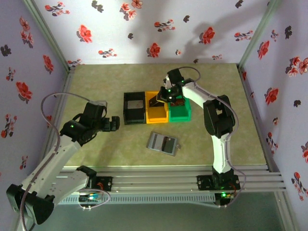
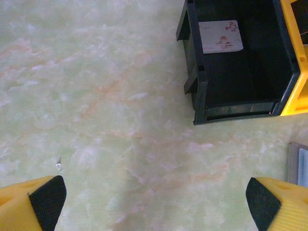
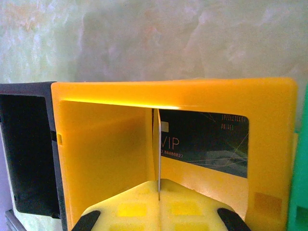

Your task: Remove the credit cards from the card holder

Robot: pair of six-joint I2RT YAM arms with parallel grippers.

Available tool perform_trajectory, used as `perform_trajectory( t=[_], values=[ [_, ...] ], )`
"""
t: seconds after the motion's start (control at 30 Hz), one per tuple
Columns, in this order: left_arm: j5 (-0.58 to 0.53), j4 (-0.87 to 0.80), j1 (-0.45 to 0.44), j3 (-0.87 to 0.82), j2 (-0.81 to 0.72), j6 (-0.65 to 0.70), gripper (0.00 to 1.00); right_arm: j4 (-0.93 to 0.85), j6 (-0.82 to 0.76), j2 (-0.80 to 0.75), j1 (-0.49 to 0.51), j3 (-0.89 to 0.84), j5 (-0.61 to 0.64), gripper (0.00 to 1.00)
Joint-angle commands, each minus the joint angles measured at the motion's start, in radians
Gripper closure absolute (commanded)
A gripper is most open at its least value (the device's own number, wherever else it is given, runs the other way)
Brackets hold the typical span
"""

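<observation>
The grey card holder [image 1: 163, 142] lies open and flat on the table, in front of the bins; its edge [image 2: 299, 166] shows at the right of the left wrist view. My right gripper [image 1: 160, 99] hangs over the orange bin [image 3: 110, 159], shut on a thin credit card [image 3: 158, 144] seen edge-on between its fingers. A dark credit card [image 3: 207, 139] marked VIP lies on that bin's floor. A light credit card [image 2: 220, 36] with red marks rests in the black bin [image 2: 202, 86]. My left gripper [image 1: 115, 123] stands open over bare table, left of the black bin, holding nothing.
Black [image 1: 134, 108], orange [image 1: 157, 114] and green [image 1: 180, 111] bins stand side by side in the middle of the table. Something reddish lies in the green bin. Floral walls close in the sides and back. Bare table spreads under the left gripper [image 2: 156, 202].
</observation>
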Motion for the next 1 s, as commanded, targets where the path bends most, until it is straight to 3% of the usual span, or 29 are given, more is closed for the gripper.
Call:
perform_trajectory(
  t=[0.0, 0.37, 0.97],
  values=[
    [-0.022, 0.007, 0.008, -0.005, 0.003, 0.017, 0.00, -0.035, -0.024, 0.011, -0.012, 0.030, 0.020, 0.90],
    [-0.022, 0.004, 0.008, -0.005, 0.008, 0.017, 0.00, -0.057, -0.022, 0.002, -0.014, 0.054, 0.031, 0.78],
    [-0.022, 0.003, 0.008, -0.005, 0.009, 0.017, 0.00, -0.124, -0.030, -0.038, -0.025, 0.134, 0.056, 0.72]
  ],
)
